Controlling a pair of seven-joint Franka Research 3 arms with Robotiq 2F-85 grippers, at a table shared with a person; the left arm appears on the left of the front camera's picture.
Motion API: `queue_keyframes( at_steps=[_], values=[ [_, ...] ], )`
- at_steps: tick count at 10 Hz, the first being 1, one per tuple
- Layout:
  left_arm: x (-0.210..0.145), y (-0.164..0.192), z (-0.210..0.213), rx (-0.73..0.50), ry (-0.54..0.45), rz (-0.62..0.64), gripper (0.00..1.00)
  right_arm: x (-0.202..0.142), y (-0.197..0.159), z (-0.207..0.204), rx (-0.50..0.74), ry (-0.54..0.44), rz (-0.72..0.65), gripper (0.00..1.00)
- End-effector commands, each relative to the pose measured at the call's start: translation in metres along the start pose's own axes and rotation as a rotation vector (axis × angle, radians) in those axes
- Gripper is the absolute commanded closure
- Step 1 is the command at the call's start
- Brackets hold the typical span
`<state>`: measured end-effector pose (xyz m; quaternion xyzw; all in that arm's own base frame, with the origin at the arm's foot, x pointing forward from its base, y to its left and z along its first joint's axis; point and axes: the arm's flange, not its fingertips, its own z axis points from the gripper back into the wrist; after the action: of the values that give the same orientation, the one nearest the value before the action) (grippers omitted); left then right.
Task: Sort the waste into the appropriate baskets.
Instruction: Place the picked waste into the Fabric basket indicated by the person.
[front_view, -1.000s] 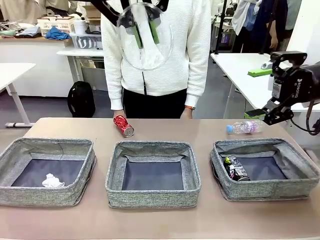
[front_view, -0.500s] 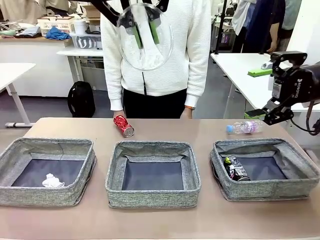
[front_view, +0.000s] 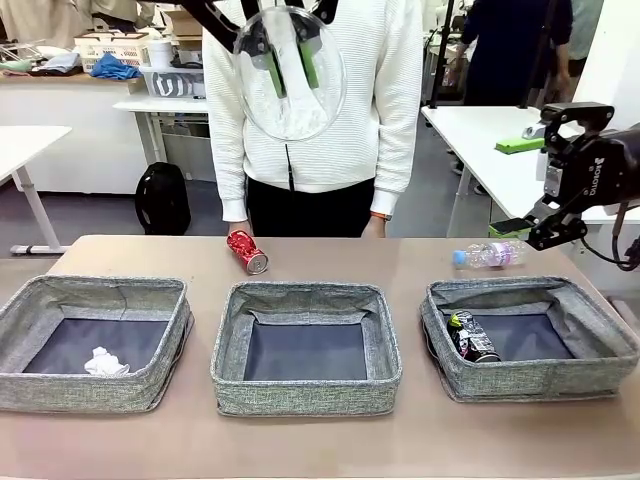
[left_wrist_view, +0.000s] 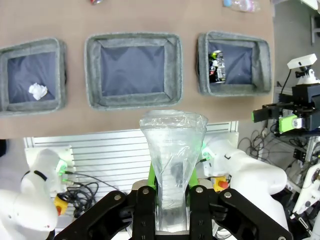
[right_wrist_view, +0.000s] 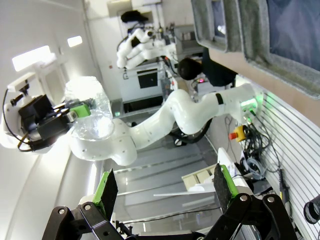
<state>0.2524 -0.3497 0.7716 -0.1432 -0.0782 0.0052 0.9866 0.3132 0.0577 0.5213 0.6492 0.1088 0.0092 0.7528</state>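
Left wrist view: the left gripper (left_wrist_view: 171, 172) holds the crushed clear plastic cup (left_wrist_view: 172, 135) tight, high above the baskets (left_wrist_view: 131, 102).
Right gripper (right_wrist_view: 164, 185): wide open, nothing in it.

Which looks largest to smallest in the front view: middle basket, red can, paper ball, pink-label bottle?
1. middle basket
2. pink-label bottle
3. red can and paper ball: about alike; the ball lies nearer the camera, so unranked.
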Motion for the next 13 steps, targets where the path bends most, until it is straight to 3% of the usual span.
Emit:
queue_keyframes(
  at_steps=[1, 13],
  values=[
    [-0.0008, 0.0022, 0.0031, 0.005, -0.010, -0.017, 0.76, 0.0001, 0.0022, -0.0006, 0.022, -0.001, 0.006, 0.00],
    [-0.0008, 0.0022, 0.0031, 0.005, -0.010, -0.017, 0.76, 0.0001, 0.0022, -0.0006, 0.022, -0.001, 0.006, 0.00]
  ],
)
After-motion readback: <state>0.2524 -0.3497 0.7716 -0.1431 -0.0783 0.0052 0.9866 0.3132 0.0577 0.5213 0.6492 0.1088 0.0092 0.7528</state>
